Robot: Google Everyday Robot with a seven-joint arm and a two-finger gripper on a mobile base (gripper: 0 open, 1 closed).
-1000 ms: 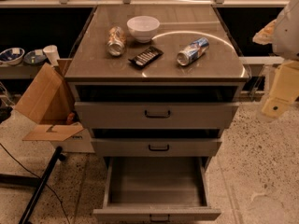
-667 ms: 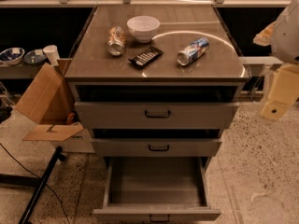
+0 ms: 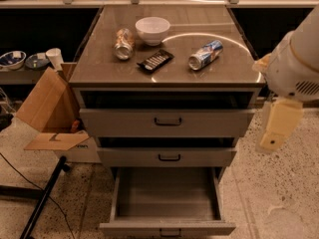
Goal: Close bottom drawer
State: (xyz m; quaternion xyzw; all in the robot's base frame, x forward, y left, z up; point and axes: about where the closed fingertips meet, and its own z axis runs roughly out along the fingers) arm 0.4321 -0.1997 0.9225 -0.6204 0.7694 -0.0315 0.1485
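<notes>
The bottom drawer (image 3: 167, 195) is pulled far out of the grey cabinet. Its plain grey inside is empty, and its slim front panel (image 3: 167, 228) with a small black handle (image 3: 169, 231) sits at the frame's lower edge. The middle drawer (image 3: 167, 157) and top drawer (image 3: 167, 122) stand slightly out. My gripper (image 3: 277, 127) hangs from the white arm at the right, beside the cabinet at the height of the upper two drawers. It is apart from the cabinet and well above the bottom drawer.
On the cabinet top (image 3: 99, 63) lie a white bowl (image 3: 152, 30), a crushed can (image 3: 123, 44), a black object (image 3: 155, 60) and a blue can (image 3: 205, 54). An open cardboard box (image 3: 47, 111) and a black stand leg (image 3: 42, 203) are at the left. Speckled floor lies around.
My arm and gripper have moved a little left and down, closer to the cabinet's right side. The drawers and the items on top have not moved.
</notes>
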